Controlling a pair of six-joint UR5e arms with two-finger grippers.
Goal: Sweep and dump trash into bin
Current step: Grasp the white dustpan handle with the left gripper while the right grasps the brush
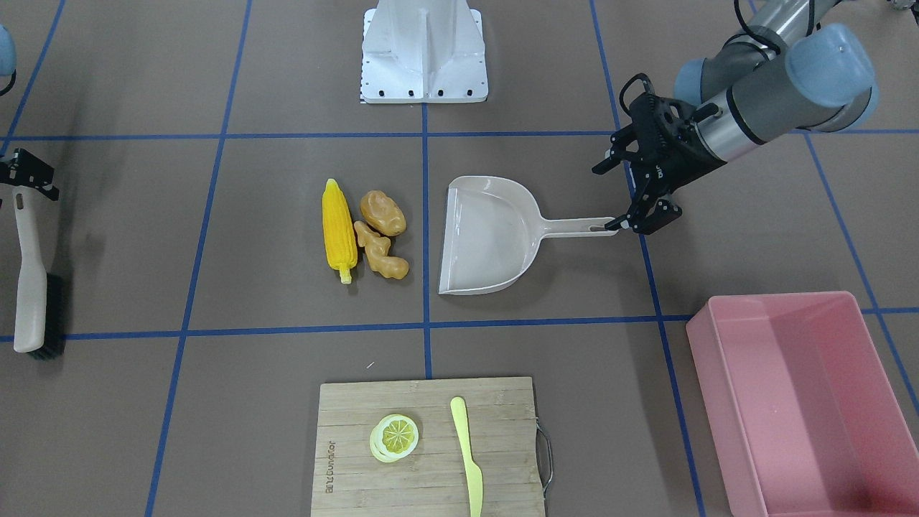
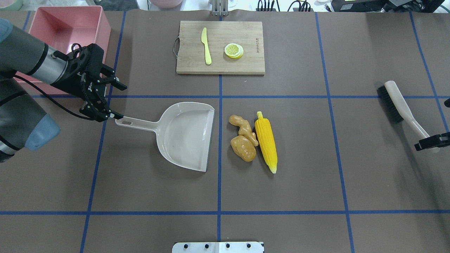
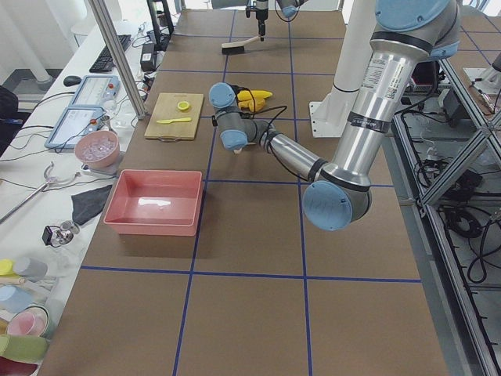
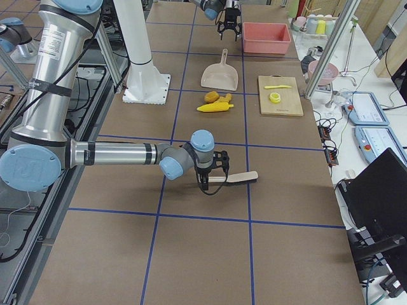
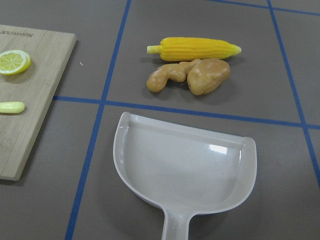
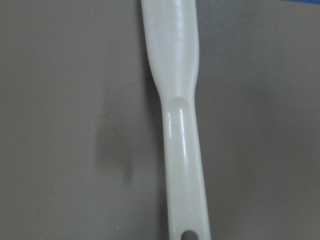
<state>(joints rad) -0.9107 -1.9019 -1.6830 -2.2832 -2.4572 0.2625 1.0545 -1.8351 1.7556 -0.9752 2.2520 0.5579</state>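
The trash lies together mid-table: a yellow corn cob (image 2: 267, 142), a brown potato (image 2: 243, 148) and a tan ginger root (image 2: 242, 126). A beige dustpan (image 2: 186, 135) lies flat just left of them, its mouth facing them. My left gripper (image 2: 120, 101) is open well above the end of the dustpan's handle, not touching it. The pink bin (image 2: 105, 28) stands at the far left, behind that arm. My right gripper (image 2: 435, 124) is open around the end of a brush (image 2: 400, 105) lying at the far right. The right wrist view shows only the brush handle (image 6: 180, 125).
A wooden cutting board (image 2: 246, 63) at the far middle carries a lemon slice (image 2: 233, 50) and a yellow knife (image 2: 206, 51). The robot's white base (image 1: 423, 50) is at the near middle edge. Blue tape lines cross the brown table.
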